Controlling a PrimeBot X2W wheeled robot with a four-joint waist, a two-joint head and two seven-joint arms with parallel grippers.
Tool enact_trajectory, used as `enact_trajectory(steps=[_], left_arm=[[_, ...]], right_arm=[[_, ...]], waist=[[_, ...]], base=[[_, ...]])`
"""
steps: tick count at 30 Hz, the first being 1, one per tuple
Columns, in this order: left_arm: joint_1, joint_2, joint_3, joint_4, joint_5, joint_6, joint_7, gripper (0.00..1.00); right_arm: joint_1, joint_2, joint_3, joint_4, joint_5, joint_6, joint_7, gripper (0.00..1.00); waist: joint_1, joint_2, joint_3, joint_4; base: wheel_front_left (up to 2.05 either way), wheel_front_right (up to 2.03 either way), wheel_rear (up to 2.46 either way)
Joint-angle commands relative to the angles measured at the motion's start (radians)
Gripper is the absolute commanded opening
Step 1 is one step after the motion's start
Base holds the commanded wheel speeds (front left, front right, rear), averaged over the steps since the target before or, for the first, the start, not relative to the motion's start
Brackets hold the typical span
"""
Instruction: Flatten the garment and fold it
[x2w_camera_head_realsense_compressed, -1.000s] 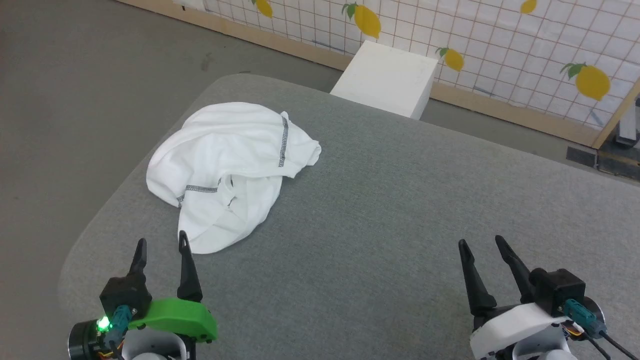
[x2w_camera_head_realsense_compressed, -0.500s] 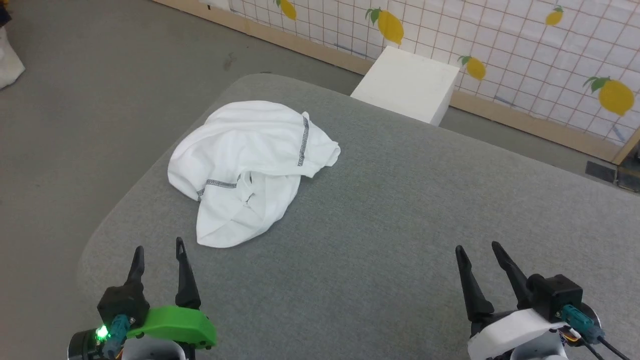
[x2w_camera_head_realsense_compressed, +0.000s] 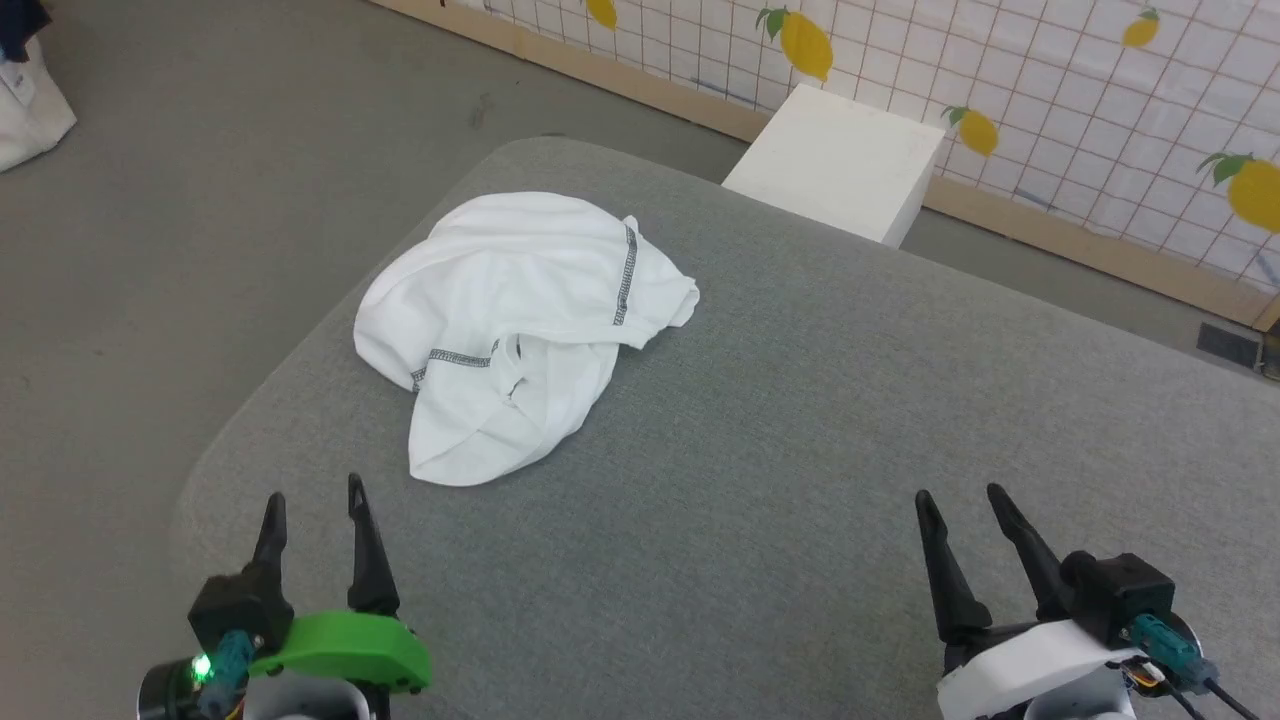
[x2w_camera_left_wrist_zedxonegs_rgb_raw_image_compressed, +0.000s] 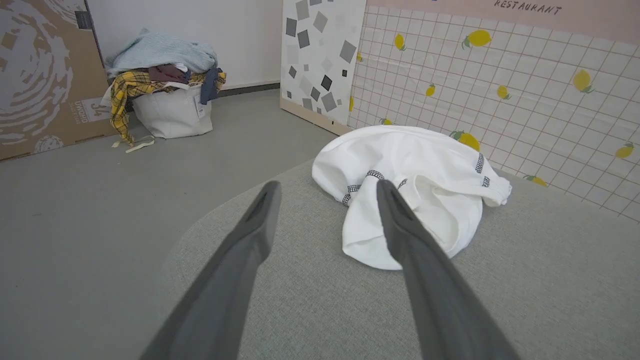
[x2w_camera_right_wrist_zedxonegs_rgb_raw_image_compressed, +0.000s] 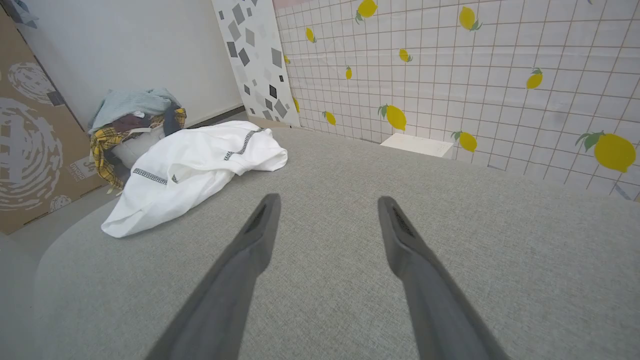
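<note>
The white T-shirt (x2w_camera_head_realsense_compressed: 520, 330) with dark stitched seams lies crumpled in a heap on the far left part of the grey padded table (x2w_camera_head_realsense_compressed: 800, 450). It also shows in the left wrist view (x2w_camera_left_wrist_zedxonegs_rgb_raw_image_compressed: 425, 190) and the right wrist view (x2w_camera_right_wrist_zedxonegs_rgb_raw_image_compressed: 195, 165). My left gripper (x2w_camera_head_realsense_compressed: 312, 495) hovers open near the table's front left corner, a short way in front of the shirt's nearest fold. My right gripper (x2w_camera_head_realsense_compressed: 958, 494) stands open at the front right, far from the shirt. Both hold nothing.
A rigid white box (x2w_camera_head_realsense_compressed: 840, 165) stands on the floor beyond the table's far edge, against a lemon-patterned tiled wall (x2w_camera_head_realsense_compressed: 1100, 90). A white laundry bag heaped with clothes (x2w_camera_left_wrist_zedxonegs_rgb_raw_image_compressed: 165, 85) and a cardboard box (x2w_camera_left_wrist_zedxonegs_rgb_raw_image_compressed: 40, 75) sit on the floor to the left.
The whole head view has shifted, so the camera turned left; the shirt and box sit further right in it. The shirt keeps its shape and both grippers stay open.
</note>
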Motion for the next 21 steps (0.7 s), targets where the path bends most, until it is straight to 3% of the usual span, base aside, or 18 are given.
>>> enact_trajectory(steps=[1,8,10,14,21], left_arm=[[-0.037,-0.001,0.004,0.014,-0.013,-0.020,-0.010,1.00],[-0.318,0.048,0.030,0.151,-0.113,-0.140,0.019,1.00],[-0.468,0.088,0.034,0.255,-0.166,-0.194,0.092,1.00],[-0.629,0.133,0.035,0.400,-0.237,-0.223,0.241,1.00],[-0.793,0.181,0.046,0.615,-0.342,-0.230,0.561,1.00]], right_arm=[[0.011,0.000,-0.005,-0.002,0.007,-0.001,-0.007,1.00],[-0.034,0.000,-0.019,-0.055,-0.039,-0.002,0.040,1.00],[-0.077,0.000,-0.026,-0.094,-0.070,-0.002,0.071,1.00],[-0.125,0.000,-0.045,-0.136,-0.098,-0.002,0.100,1.00],[-0.154,0.000,-0.088,-0.199,-0.138,-0.002,0.133,1.00]], waist=[[0.0000,0.0000,0.013,0.004],[0.0000,0.0000,0.110,-0.034],[0.0000,0.0000,0.186,-0.078],[0.0000,0.0000,0.279,-0.134],[0.0000,0.0000,0.413,-0.208]], base=[[0.00,0.00,0.00],[0.00,0.00,0.00],[0.00,0.00,0.00],[0.00,0.00,0.00],[0.00,0.00,0.00]])
